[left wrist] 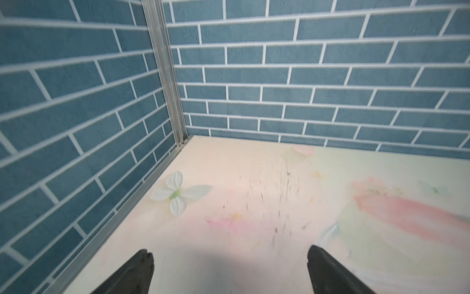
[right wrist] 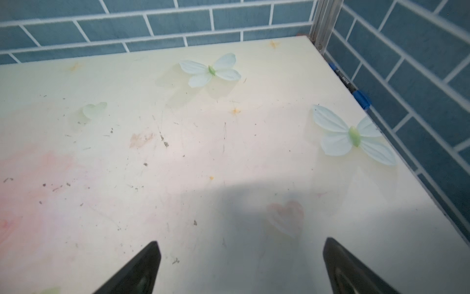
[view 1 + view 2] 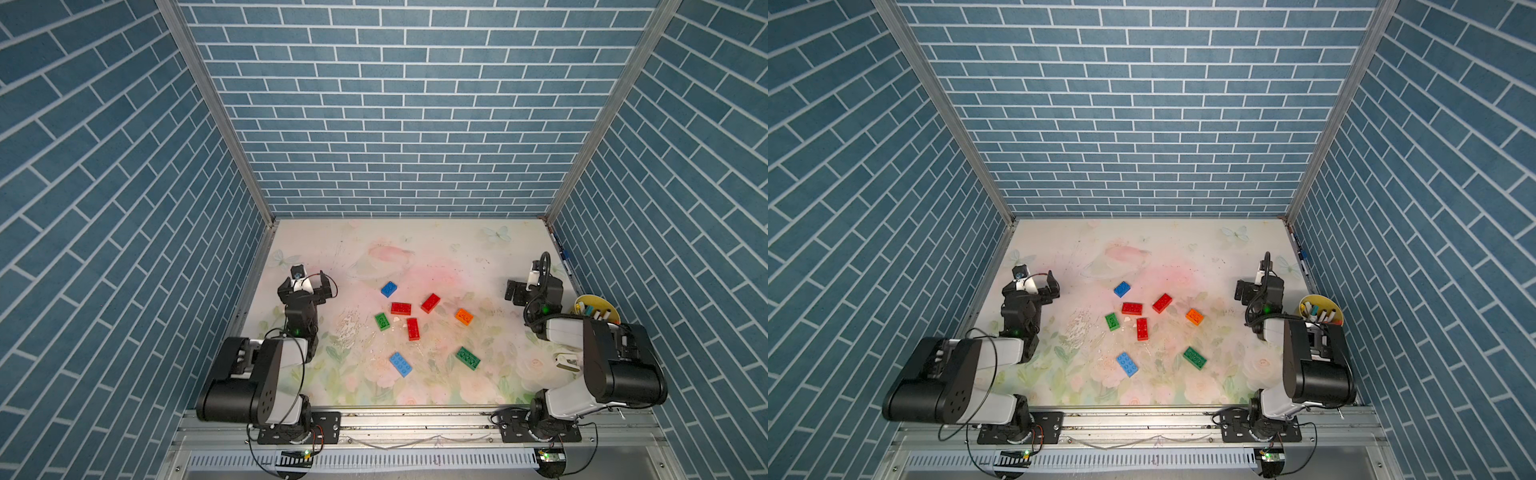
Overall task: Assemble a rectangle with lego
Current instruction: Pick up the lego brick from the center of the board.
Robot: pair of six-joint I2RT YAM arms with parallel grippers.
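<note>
Lego bricks (image 3: pixel 1140 328) sit loose mid-counter, studs up, each separate, between the two arms. We read the long axes from both top views:
- The middle red brick (image 3: pixel 412 328) runs near-to-far.
- The crosswise red brick (image 3: pixel 400 308) runs left-right.
- The slanted red brick (image 3: pixel 430 303) points far-right.
- The light blue brick (image 3: pixel 401 364) and the long green brick (image 3: pixel 468 358), nearest the arm bases, both slant far-left to near-right.
- The short green brick (image 3: pixel 382 321), blue brick (image 3: pixel 389 289) and orange brick (image 3: pixel 464 316) are stubby and slightly skewed.

The left claw (image 1: pixel 230 250) is spread wide and empty. It points at the far wall, with the cluster well apart on its right. The right claw (image 2: pixel 241 241) is also spread and empty over bare counter (image 2: pixel 229 152), with the cluster well apart on its left.
</note>
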